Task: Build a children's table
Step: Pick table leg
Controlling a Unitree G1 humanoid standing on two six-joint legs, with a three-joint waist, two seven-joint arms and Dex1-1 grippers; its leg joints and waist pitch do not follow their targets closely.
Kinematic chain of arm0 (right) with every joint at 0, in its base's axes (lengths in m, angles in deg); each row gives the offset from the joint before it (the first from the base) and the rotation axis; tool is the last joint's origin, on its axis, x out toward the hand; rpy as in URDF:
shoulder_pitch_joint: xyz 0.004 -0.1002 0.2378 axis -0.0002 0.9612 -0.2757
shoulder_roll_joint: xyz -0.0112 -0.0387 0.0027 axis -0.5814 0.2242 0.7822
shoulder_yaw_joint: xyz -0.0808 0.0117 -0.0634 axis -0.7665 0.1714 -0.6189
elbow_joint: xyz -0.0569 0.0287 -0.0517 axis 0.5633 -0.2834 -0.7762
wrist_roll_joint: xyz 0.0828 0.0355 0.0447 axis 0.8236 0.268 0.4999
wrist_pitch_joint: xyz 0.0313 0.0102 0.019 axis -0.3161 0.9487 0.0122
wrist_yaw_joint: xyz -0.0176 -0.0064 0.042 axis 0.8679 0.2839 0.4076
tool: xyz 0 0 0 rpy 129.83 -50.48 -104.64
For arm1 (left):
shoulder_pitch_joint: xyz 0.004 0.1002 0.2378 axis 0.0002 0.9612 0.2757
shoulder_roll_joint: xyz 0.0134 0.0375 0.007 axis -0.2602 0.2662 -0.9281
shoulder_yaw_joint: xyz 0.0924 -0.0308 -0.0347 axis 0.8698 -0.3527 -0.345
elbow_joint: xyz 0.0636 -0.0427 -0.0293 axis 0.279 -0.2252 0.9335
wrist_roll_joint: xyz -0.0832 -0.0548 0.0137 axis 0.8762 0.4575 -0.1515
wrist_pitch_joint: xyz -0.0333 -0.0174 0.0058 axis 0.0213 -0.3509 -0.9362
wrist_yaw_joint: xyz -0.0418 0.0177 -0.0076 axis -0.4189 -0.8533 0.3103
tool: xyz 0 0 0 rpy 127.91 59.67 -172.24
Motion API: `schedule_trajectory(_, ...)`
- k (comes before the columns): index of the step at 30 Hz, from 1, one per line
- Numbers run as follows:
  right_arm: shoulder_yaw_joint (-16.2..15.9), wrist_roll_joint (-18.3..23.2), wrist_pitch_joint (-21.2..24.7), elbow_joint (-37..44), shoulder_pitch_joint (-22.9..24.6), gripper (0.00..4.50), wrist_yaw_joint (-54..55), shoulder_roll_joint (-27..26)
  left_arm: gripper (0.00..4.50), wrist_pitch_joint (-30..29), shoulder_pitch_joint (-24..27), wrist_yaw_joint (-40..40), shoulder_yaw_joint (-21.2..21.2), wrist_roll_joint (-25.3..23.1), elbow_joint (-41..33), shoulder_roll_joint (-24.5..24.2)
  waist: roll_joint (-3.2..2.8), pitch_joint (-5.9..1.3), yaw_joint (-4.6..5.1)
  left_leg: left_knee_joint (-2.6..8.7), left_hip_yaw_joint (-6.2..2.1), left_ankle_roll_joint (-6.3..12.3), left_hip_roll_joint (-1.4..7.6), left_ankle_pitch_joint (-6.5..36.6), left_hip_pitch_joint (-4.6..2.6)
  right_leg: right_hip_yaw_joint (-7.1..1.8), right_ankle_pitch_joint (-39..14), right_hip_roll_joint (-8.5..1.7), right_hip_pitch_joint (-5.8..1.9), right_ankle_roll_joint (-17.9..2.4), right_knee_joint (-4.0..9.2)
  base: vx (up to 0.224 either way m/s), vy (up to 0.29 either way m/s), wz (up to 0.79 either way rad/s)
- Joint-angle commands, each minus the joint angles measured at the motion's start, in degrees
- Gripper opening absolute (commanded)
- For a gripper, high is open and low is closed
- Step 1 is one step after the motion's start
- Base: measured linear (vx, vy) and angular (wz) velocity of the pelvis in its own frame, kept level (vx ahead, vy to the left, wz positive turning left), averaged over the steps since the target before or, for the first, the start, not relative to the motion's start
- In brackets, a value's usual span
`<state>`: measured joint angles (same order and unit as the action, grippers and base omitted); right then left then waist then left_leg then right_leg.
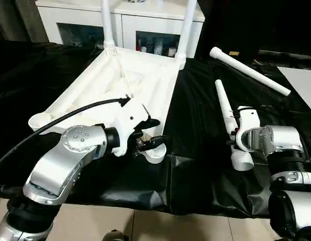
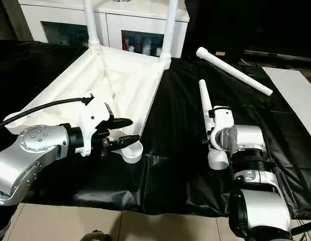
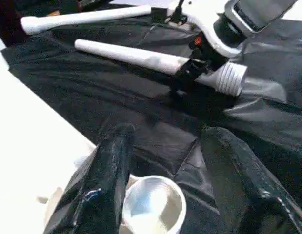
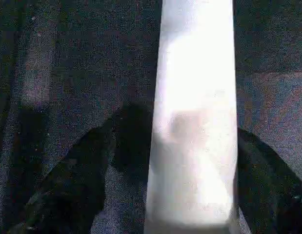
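The children's table top (image 1: pixel 145 85) lies upside down on black cloth, ribs up. Two white legs (image 1: pixel 107 22) (image 1: pixel 188 25) stand in its far corners. My left gripper (image 1: pixel 150 142) is open at the near right corner, its fingertips (image 3: pixel 116 146) just above the empty round socket (image 3: pixel 153 207). A loose leg (image 1: pixel 224 108) lies on the cloth to the right, its threaded end toward me. My right gripper (image 2: pixel 211 131) is down over it, open, with a black finger (image 4: pixel 77 180) on each side of the leg (image 4: pixel 194 122). A second loose leg (image 1: pixel 248 70) lies farther back on the right.
A white cabinet (image 1: pixel 145 25) with glass doors stands right behind the table top. A flat white board (image 1: pixel 301 80) lies at the far right. The black cloth (image 1: pixel 195 170) ends near me, with tan floor (image 1: pixel 145 221) beyond its front edge.
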<state>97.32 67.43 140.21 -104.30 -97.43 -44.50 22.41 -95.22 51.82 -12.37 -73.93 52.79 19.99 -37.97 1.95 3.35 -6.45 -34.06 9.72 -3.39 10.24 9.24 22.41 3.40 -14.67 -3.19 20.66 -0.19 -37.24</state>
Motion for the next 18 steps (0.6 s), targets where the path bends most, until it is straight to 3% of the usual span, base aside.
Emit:
schedule_trajectory(1, 1.09, 0.83, 0.21, -0.79, -0.11, 3.31, 0.49, 0.27, 2.57, 0.04, -0.94, -0.43, 0.60, -0.28, -1.18, -0.37, -0.35, -4.24, -0.11, 3.34, -0.64, -2.54, 2.72, 2.45, -1.55, -2.85, 9.35, -4.71, -2.29, -11.81, 3.38, 0.000, 0.000, 0.00)
schedule_trajectory(18, 1.98, 1.19, -1.42, -0.13, 0.66, 1.90, 1.82, 0.42, 2.57, 0.56, -1.23, -0.68, 0.70, -0.58, -0.67, -0.52, -0.30, -4.28, -0.13, 3.28, -0.64, -2.61, 2.67, 2.35, -1.52, -2.82, 9.64, -4.63, -2.34, -11.74, 3.32, 0.000, 0.000, 0.00)
